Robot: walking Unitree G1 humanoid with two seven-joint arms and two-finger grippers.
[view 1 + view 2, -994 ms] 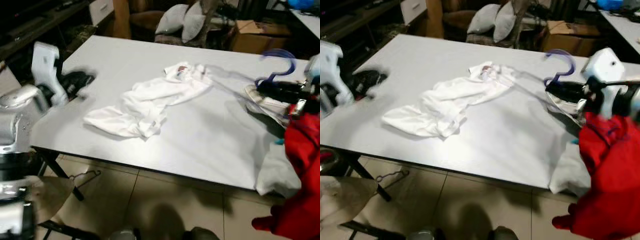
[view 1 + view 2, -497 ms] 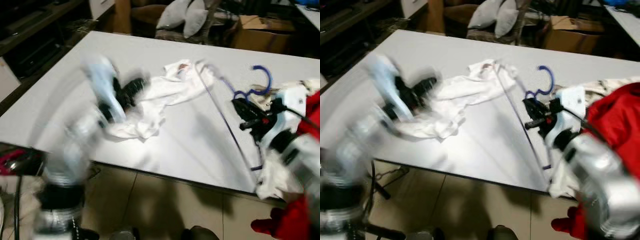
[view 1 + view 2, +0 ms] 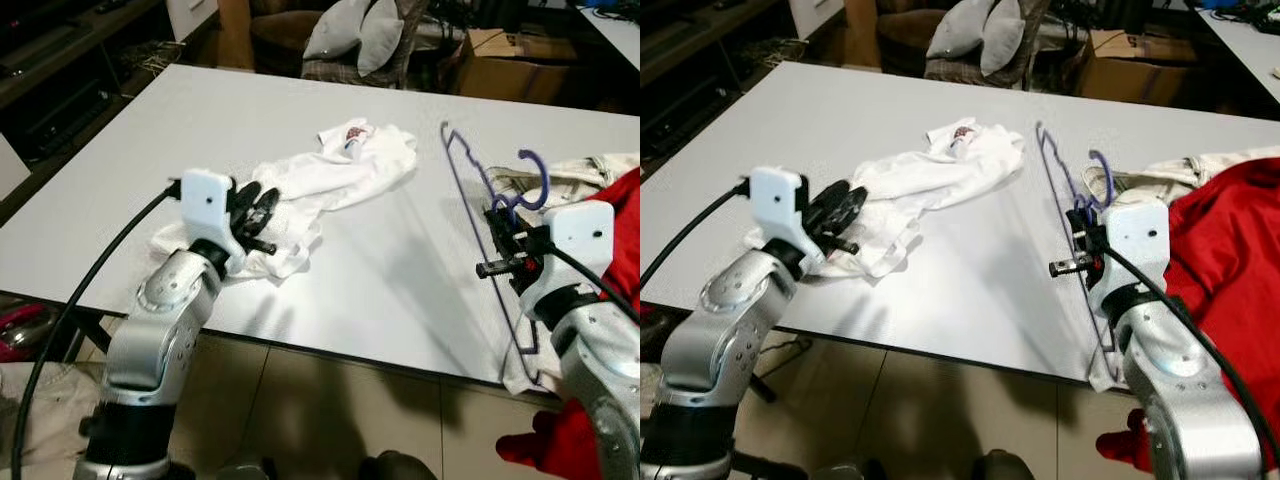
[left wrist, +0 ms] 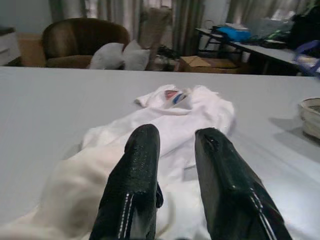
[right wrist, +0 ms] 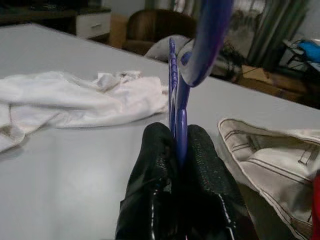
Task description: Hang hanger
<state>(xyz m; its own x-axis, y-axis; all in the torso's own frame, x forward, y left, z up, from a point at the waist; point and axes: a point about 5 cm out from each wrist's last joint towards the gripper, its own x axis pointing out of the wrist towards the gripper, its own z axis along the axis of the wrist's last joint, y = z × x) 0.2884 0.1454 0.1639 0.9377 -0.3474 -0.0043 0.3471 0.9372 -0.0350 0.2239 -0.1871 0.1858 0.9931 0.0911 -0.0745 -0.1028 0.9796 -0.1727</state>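
The thin purple wire hanger (image 3: pixel 478 205) stands nearly upright above the right side of the white bench (image 3: pixel 400 270), hook curling at the top. The right gripper (image 5: pixel 179 150) is clamped on its neck, black fingers pressed together around the wire; the right wrist view alone shows that pinch close up. The left gripper (image 4: pixel 176 150), fingers apart, hovers low over the crumpled white shirt (image 3: pixel 330 180), arm bent forward. Red cloth (image 3: pixel 1225 250) lies at the bench's right edge.
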